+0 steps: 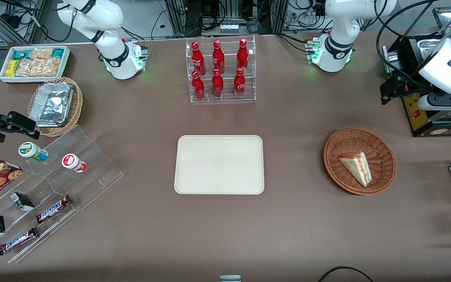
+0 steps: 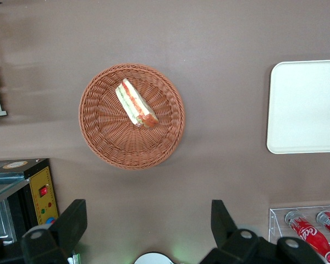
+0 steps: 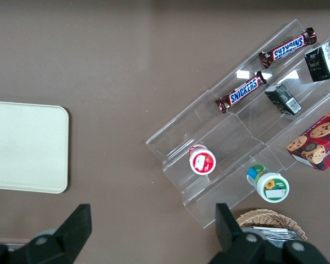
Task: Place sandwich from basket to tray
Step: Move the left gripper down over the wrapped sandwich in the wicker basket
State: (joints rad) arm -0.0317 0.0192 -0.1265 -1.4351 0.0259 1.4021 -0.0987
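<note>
The tray (image 1: 219,164) lies flat on the brown table (image 1: 225,235) at mid-table, with nothing on it. Toward the working arm's end, level with the tray, sits the basket (image 1: 359,160), and the sandwich (image 1: 355,167) lies inside it, a pale wedge with its red and green filling edge showing; the wrist view shows the same wedge (image 2: 135,103) resting on the woven floor of the basket (image 2: 131,115), a little off centre, with the tray's (image 2: 306,106) corner well apart from the basket. The gripper (image 2: 146,225) hangs high above the table, farther from the front camera than the basket, its two fingers (image 2: 71,223) spread wide apart and holding nothing; in the front view it (image 1: 390,88) shows near a black machine (image 1: 425,113) at the working arm's end. Farther from the camera than the tray stands a clear rack (image 1: 221,70) of red bottles (image 1: 217,58). Toward the parked arm's end, a clear stepped stand (image 1: 53,184) holds snack bars (image 1: 53,208) and small cups (image 1: 33,152).
</note>
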